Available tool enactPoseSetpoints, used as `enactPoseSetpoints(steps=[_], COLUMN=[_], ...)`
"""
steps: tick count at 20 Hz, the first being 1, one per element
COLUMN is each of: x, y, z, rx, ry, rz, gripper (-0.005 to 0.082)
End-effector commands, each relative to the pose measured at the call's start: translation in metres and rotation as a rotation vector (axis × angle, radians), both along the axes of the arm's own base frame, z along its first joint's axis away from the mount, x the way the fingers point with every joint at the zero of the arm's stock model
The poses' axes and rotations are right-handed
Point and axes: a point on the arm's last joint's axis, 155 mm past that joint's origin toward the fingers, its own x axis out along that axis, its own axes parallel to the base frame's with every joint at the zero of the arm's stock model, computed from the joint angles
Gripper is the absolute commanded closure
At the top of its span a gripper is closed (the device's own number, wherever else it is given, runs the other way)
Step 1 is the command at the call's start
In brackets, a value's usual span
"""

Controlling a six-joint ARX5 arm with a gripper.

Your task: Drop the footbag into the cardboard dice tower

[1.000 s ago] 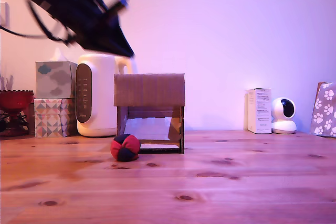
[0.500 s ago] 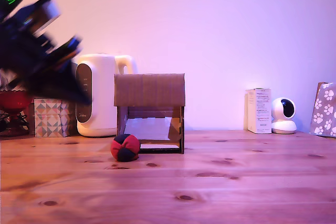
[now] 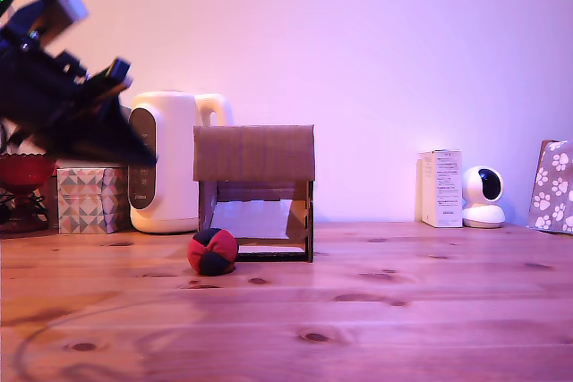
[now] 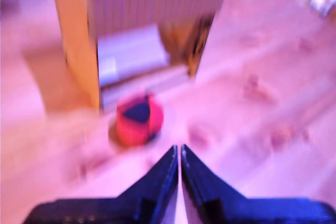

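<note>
Down on the bench (image 3: 376,310), the footbag (image 3: 213,251) rests on the wood, red and dark panels showing, right at the front corner of the cardboard dice tower (image 3: 255,154) on the exterior view's left. It sits just beside the tower's framed lower opening, where a pale sloped ramp (image 3: 253,218) shows inside. In the blurred wrist view the footbag (image 4: 138,119) lies ahead of the claw (image 4: 180,153), apart from it, with the tower (image 4: 152,3) beyond. The claw's two dark fingers (image 4: 157,182) are together, only a thin slit between them, and they hold nothing. In the exterior view the arm (image 3: 63,100) hangs high at the left, tilted downward, well apart from the footbag. Behind it stand a white kettle (image 3: 170,163), patterned tissue boxes (image 3: 89,199) and a red bowl (image 3: 25,170). At the right are a white box (image 3: 441,188), a small round camera (image 3: 484,196) and a paw-print bag (image 3: 552,187).
</note>
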Motion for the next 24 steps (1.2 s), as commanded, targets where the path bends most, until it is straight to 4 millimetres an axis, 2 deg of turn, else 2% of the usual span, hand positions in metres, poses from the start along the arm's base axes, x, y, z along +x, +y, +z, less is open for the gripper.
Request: enactPoseSetpoints(steps=[1, 4, 11, 13, 14, 16, 17, 18, 20, 24], x=[-0.001, 0.009, 0.02, 0.022, 0.021, 0.023, 0.025, 0.025, 0.031, 0.049], y=[-0.003, -0.007, -0.011, -0.012, -0.013, -0.018, -0.021, -0.026, -0.033, -0.032], z=[-0.014, -0.018, -0.055, -0.066, -0.072, -0.077, -0.079, -0.079, -0.073, -0.058], rx=[0.002, -0.006, 0.001, 0.007, 0.01, 0.014, 0.018, 0.019, 0.022, 0.048], ry=[0.012, -0.014, 0.023, 0.042, 0.054, 0.064, 0.066, 0.065, 0.04, -0.027], rz=[-0.009, -0.009, -0.005, -0.005, -0.009, -0.018, -0.019, -0.027, -0.027, 0.045], gripper=[0.0793, 0.0793, 0.078, 0.0677, 0.0542, 0.0091, -0.0037, 0.0012, 0.0009, 0.0009])
